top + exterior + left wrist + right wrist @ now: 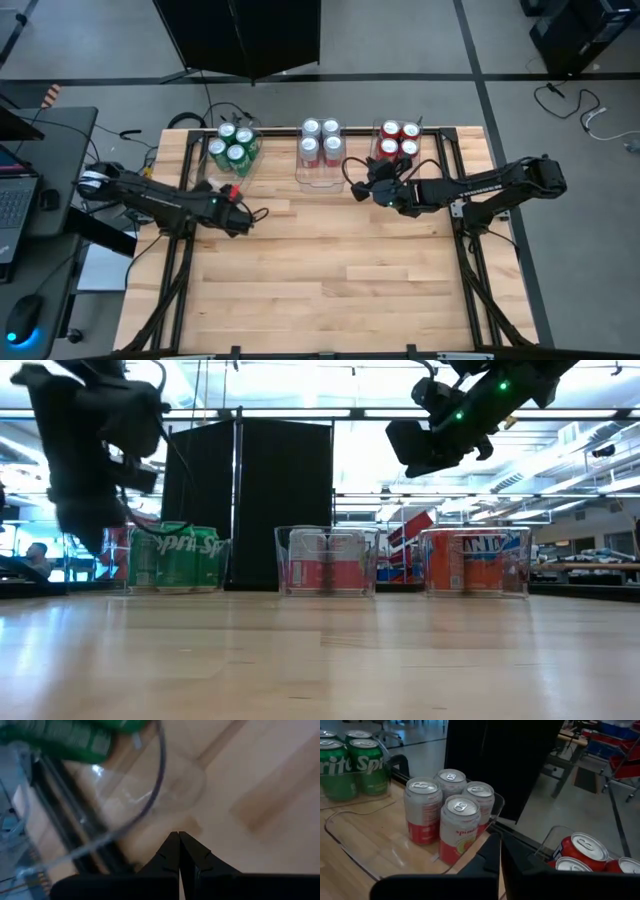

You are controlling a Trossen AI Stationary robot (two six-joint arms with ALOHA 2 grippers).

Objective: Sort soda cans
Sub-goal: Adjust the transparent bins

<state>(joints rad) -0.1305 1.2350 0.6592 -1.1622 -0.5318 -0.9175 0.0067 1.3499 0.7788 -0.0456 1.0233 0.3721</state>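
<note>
Where labels read Sprite, green cans (350, 767)

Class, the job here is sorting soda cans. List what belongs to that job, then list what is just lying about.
Job: green cans; silver-white cans; red cans; three clear bins.

Lying about: laptop; mouse; floor cables.

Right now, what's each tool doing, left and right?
Left tool: closed, empty, near the green cans.
Right tool: closed, empty, between the silver-white cans and red cans.
</note>
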